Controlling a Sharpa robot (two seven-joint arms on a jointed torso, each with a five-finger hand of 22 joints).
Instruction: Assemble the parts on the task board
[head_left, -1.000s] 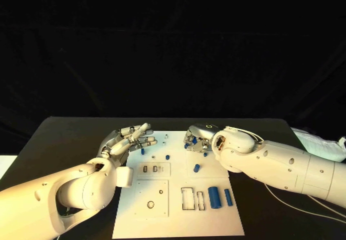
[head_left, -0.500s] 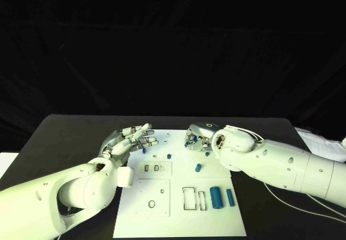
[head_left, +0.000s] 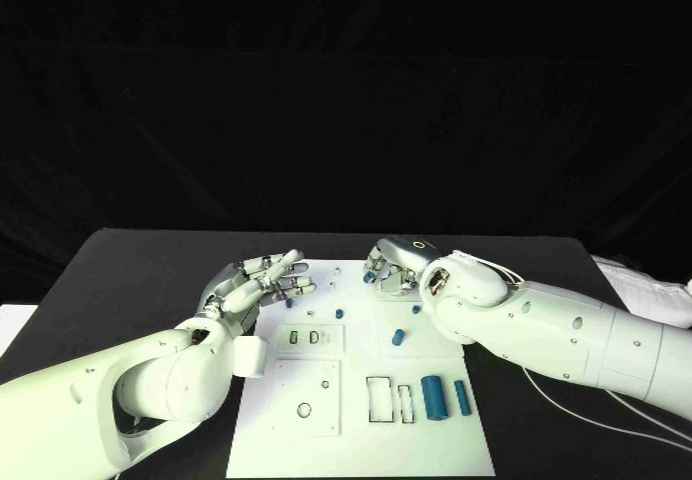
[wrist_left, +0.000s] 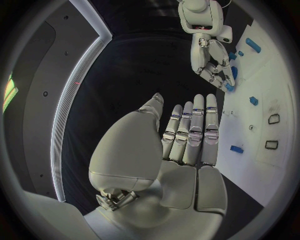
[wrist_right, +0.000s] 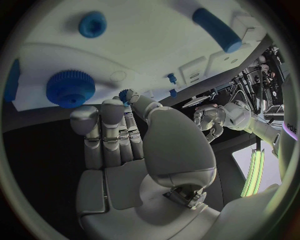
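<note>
Black table (head_left: 130, 270) carries our white task board (head_left: 361, 420) with blue parts (head_left: 434, 385) scattered on it, and we hold our left hand over its far end, fingers extended, grasping nothing, while our right hand closes on a small blue part.

We see a white task board (head_left: 361, 400) on a black table (head_left: 130, 280), its cut-outs outlined in black. The parts are blue: a thick cylinder (head_left: 434, 397), a slimmer peg (head_left: 462, 397) beside it, a toothed gear (wrist_right: 70, 88) and a small round piece (wrist_right: 92, 23). Both arms are white; the left hand (head_left: 260, 282) and right hand (head_left: 389, 268) are silver with darker seams.
</note>
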